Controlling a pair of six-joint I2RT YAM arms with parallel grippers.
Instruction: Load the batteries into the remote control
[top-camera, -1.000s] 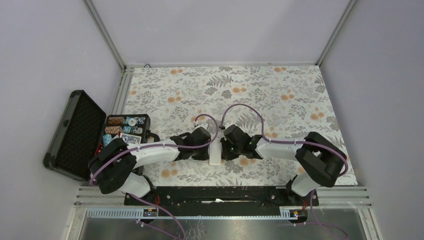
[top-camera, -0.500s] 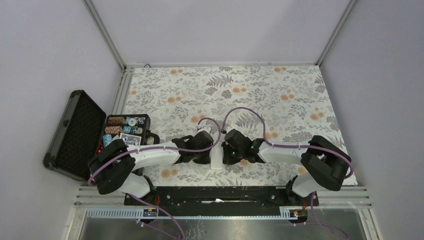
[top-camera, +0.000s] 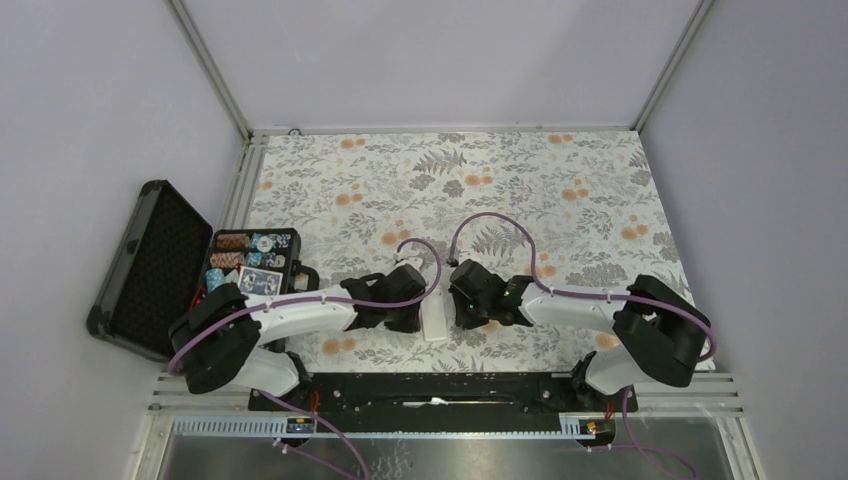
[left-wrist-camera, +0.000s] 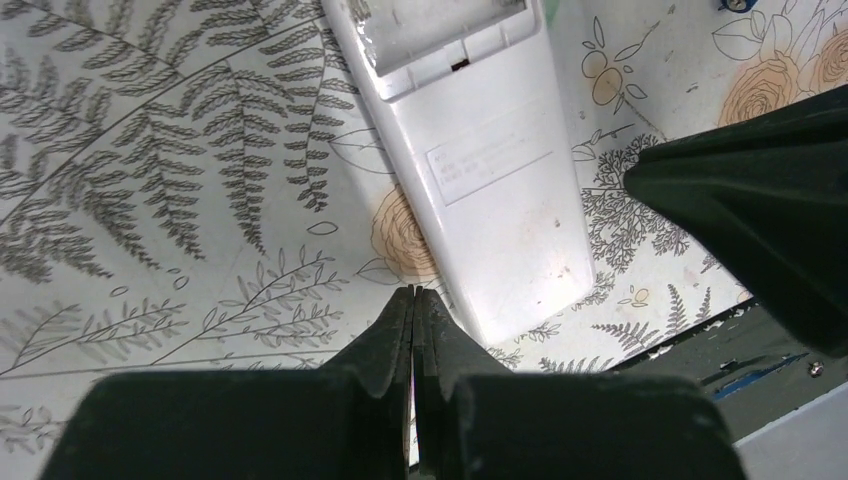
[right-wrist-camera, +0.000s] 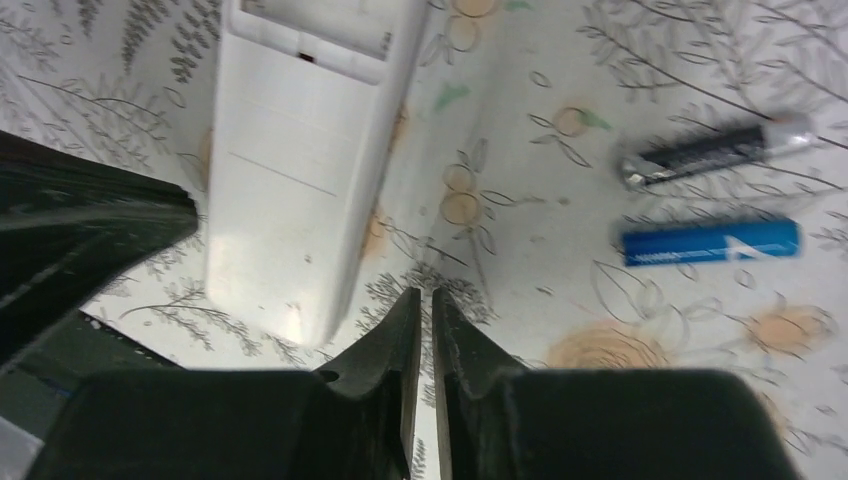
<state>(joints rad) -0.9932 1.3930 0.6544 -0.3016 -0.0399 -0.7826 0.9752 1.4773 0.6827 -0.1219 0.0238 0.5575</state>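
The bench (top-camera: 560, 180) wears a cloth printed with grey ferns and orange flowers. Near its front edge the remote control (top-camera: 435, 318) lies with its plain white back up and a small label showing. Near the remote's right side lie the dark battery (right-wrist-camera: 715, 150) and the blue battery (right-wrist-camera: 710, 243), side by side and apart. Well to the remote's left sits an open black case (top-camera: 250, 260) of chips and cards.

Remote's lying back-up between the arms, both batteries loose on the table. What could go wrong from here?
The blue battery and dark battery lie close together; grabbing one may roll the other away. The remote control lies unheld, so pushing a cell in could slide it. The right jaws are barely parted, too narrow for a battery yet.
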